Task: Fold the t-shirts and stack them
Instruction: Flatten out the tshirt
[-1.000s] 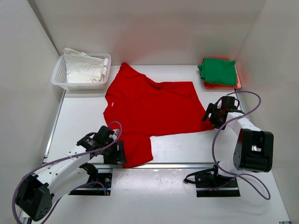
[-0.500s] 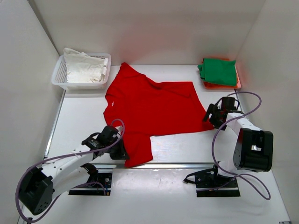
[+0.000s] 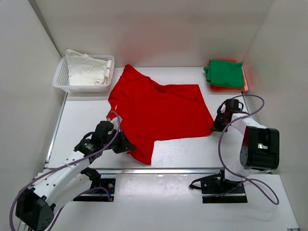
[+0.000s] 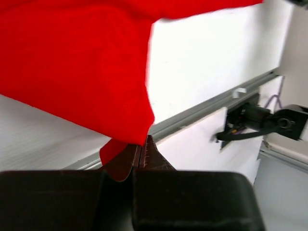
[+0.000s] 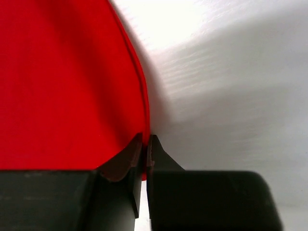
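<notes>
Mid-table lies one red shirt (image 3: 161, 108), left gripper (image 3: 126, 145) and right gripper (image 3: 216, 126) clamped on it; far right, one green shirt (image 3: 224, 73) tops one orange (image 3: 231, 89).

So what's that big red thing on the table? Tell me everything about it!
It's a bright red t-shirt, soft plain cloth, spread mostly flat across the middle of the white table, a bit wrinkled. One corner pokes toward the back, and one flap reaches toward the near edge. The left gripper pinches that near flap, and the right gripper pinches its near right corner.
</notes>
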`<control>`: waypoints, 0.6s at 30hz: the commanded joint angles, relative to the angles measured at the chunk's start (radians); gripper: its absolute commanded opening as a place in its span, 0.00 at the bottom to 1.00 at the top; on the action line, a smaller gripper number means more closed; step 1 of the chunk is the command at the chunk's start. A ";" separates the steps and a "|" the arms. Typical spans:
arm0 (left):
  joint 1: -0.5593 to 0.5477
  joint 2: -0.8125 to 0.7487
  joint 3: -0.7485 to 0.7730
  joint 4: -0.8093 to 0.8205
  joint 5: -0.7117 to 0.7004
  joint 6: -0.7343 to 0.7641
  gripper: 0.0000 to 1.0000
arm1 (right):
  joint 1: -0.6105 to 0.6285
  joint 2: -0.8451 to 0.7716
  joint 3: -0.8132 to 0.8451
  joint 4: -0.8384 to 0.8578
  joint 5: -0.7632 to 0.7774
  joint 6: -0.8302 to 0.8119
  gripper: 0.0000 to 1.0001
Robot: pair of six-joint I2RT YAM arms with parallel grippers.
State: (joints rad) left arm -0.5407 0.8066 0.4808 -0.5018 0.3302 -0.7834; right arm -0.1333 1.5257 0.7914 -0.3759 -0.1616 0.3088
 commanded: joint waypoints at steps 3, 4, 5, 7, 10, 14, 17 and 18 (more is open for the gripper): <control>0.079 -0.055 0.192 -0.072 0.061 0.077 0.00 | 0.001 -0.183 0.068 -0.089 -0.053 -0.007 0.00; 0.093 -0.063 0.261 -0.087 0.064 0.087 0.00 | 0.001 -0.228 0.077 -0.113 -0.059 0.001 0.01; 0.126 -0.058 0.300 -0.107 0.067 0.105 0.00 | -0.002 -0.260 0.097 -0.141 -0.067 -0.003 0.00; 0.169 -0.055 0.453 -0.130 0.081 0.128 0.00 | -0.006 -0.353 0.132 -0.191 -0.091 -0.007 0.01; 0.212 -0.030 0.646 -0.149 0.052 0.150 0.00 | -0.017 -0.447 0.195 -0.248 -0.150 -0.007 0.00; 0.225 0.080 0.895 -0.155 -0.003 0.180 0.00 | -0.019 -0.507 0.305 -0.303 -0.190 0.007 0.01; 0.242 0.152 1.039 -0.143 0.012 0.177 0.00 | -0.028 -0.507 0.376 -0.337 -0.219 0.003 0.00; 0.251 0.167 1.044 -0.123 0.021 0.173 0.00 | -0.025 -0.519 0.393 -0.334 -0.231 0.007 0.00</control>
State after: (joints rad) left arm -0.3126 0.9154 1.4639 -0.6273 0.3477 -0.6281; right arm -0.1474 1.0080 1.1294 -0.6575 -0.3374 0.3115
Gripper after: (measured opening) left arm 0.019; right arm 0.028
